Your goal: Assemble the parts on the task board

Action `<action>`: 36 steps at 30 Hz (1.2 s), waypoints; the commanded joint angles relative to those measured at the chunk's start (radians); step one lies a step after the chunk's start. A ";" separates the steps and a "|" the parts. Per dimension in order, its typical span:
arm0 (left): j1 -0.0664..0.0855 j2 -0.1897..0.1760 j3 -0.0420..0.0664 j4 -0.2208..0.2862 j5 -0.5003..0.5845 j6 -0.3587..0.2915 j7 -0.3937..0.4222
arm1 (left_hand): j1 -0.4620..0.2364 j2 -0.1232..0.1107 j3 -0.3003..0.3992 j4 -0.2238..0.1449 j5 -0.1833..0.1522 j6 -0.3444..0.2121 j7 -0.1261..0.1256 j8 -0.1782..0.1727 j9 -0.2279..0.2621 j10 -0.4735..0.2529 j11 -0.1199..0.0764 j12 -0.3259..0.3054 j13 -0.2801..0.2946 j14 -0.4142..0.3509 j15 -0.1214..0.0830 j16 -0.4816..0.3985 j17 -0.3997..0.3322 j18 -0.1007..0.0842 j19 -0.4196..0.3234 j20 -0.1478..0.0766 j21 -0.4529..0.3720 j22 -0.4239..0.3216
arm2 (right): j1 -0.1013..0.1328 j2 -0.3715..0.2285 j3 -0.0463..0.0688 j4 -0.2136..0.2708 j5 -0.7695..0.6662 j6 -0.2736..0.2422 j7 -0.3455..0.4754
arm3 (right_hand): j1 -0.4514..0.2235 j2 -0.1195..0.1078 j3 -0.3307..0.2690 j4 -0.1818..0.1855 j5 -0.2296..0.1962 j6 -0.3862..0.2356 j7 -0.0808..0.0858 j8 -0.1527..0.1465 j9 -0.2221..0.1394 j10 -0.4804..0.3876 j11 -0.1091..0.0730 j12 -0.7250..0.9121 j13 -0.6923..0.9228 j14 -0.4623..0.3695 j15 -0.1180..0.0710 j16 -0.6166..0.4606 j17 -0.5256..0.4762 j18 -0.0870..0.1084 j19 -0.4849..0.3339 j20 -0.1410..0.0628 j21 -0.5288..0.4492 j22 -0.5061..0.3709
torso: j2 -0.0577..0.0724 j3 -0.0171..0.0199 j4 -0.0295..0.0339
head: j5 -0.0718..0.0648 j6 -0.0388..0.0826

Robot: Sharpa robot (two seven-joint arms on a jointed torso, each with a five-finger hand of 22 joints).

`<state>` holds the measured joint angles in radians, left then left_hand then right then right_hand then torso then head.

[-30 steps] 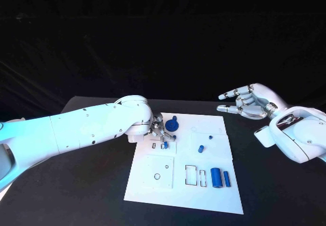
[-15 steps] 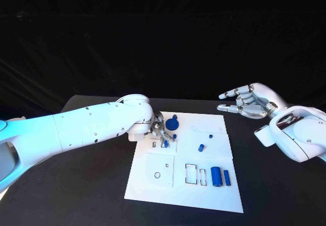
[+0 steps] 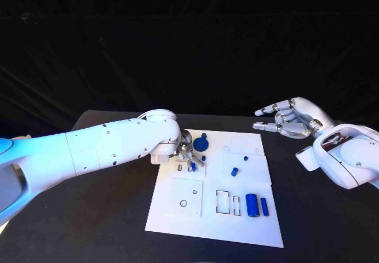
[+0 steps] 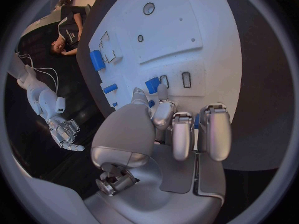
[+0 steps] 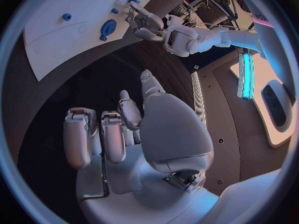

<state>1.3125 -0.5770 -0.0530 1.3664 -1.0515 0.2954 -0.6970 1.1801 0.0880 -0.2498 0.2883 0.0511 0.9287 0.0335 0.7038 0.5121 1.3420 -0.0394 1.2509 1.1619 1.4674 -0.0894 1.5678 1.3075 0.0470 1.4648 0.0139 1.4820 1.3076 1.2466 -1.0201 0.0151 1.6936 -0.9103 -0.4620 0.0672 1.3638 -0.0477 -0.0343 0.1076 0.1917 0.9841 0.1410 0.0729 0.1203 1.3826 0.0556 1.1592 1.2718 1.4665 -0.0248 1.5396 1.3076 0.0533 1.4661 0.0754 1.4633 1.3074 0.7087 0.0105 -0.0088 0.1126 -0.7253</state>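
Note:
The white task board (image 3: 213, 222) lies mid-table. My left hand (image 3: 185, 152) hovers low over its upper left area, by two small slots (image 3: 180, 169). It does not yet hold the small blue part (image 3: 193, 166) on the board below it, seen in the left wrist view as the blue part (image 4: 152, 84) just beside the slots (image 4: 186, 79). A round blue part (image 3: 200, 145) sits right beside this hand. My right hand (image 3: 288, 119) is raised off the board's right side, fingers partly curled and holding nothing.
On the board lie a small blue peg (image 3: 245, 159), a short blue piece (image 3: 234, 172), a large blue cylinder (image 3: 251, 205) and a slim blue bar (image 3: 264, 207). Two outlined rectangular slots (image 3: 227, 204) sit left of the cylinder. Black table surrounds the board.
My left arm has shifted slightly to the right, with the hand still over the small slots, not yet holding the blue part. The right hand has not moved.

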 commanded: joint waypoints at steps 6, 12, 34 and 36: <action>0.000 0.009 0.000 0.000 0.003 0.029 -0.064 | 0.027 0.003 0.010 -0.005 -0.003 -0.011 -0.003 0.012 0.010 0.008 0.001 0.006 0.003 0.103 -0.009 0.003 0.263 -0.017 0.062 -0.005 0.004 0.112 | -0.004 0.005 0.000 -0.003 -0.003 0.015 -0.002 | 0.008 0.001 -0.003 -0.001 0.003 0.008 -0.002 0.001 0.001 -0.004 -0.005 -0.002 -0.001 0.090 0.002 -0.005 0.203 -0.006 0.008 0.006 -0.004 0.044 | 0.001 -0.0004 -0.0003 | 0.001 0.001; -0.001 0.011 0.000 -0.004 0.010 0.028 -0.064 | 0.041 0.006 0.017 -0.008 -0.003 -0.015 -0.003 0.015 0.015 0.007 0.001 0.005 0.002 0.103 -0.009 0.003 0.263 -0.017 0.061 -0.005 0.004 0.113 | -0.005 0.005 -0.001 -0.003 -0.003 0.025 -0.007 | 0.008 0.001 -0.003 -0.001 0.003 0.008 -0.002 0.001 0.001 -0.004 -0.005 -0.002 -0.001 0.090 0.002 -0.005 0.203 -0.006 0.008 0.006 -0.004 0.044 | 0.001 -0.0008 0.0005 | 0.002 0.001; -0.001 0.015 0.000 -0.007 0.026 0.032 -0.061 | 0.272 0.028 0.202 -0.101 0.025 -0.051 -0.010 -0.002 0.034 -0.006 -0.006 -0.010 -0.005 0.103 -0.015 0.003 0.263 -0.016 0.059 -0.010 0.004 0.114 | -0.007 0.007 -0.001 -0.004 -0.003 0.037 -0.012 | 0.008 0.001 -0.003 -0.001 0.003 0.008 -0.002 0.001 0.001 -0.004 -0.005 -0.002 -0.001 0.090 0.002 -0.005 0.203 -0.006 0.008 0.006 -0.004 0.044 | 0.002 -0.0016 0.0005 | 0.004 -0.006; -0.001 0.014 0.000 -0.006 0.028 0.030 -0.061 | 0.289 0.016 0.232 -0.107 0.058 -0.053 -0.009 -0.012 0.031 -0.008 -0.006 -0.013 -0.006 0.103 -0.014 0.003 0.263 -0.016 0.059 -0.010 0.003 0.115 | -0.007 0.007 -0.001 -0.004 -0.003 0.037 -0.013 | 0.008 0.001 -0.003 -0.001 0.003 0.008 -0.002 0.001 0.001 -0.004 -0.005 -0.002 -0.001 0.090 0.002 -0.005 0.203 -0.006 0.008 0.006 -0.004 0.044 | 0.002 -0.0016 0.0001 | 0.004 -0.007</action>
<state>1.3142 -0.5646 -0.0500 1.3599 -1.0339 0.3070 -0.6967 1.4263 0.0890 -0.0354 0.1968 0.1047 0.8807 0.0283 0.6935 0.5434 1.3394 -0.0442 1.2422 1.1527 1.4674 -0.0963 1.5677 1.3078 0.0471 1.4685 0.0103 1.4820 1.3075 1.2407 -1.0142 0.0141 1.6894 -0.9099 -0.4395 0.0561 1.3638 -0.0478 -0.0342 0.1076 0.1917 0.9841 0.1410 0.0729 0.1198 1.3826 0.0556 1.1592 1.2721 1.4665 -0.0248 1.5396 1.3077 0.0533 1.4661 0.0754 1.4638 1.3080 0.7106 0.0088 -0.0091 0.1168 -0.7308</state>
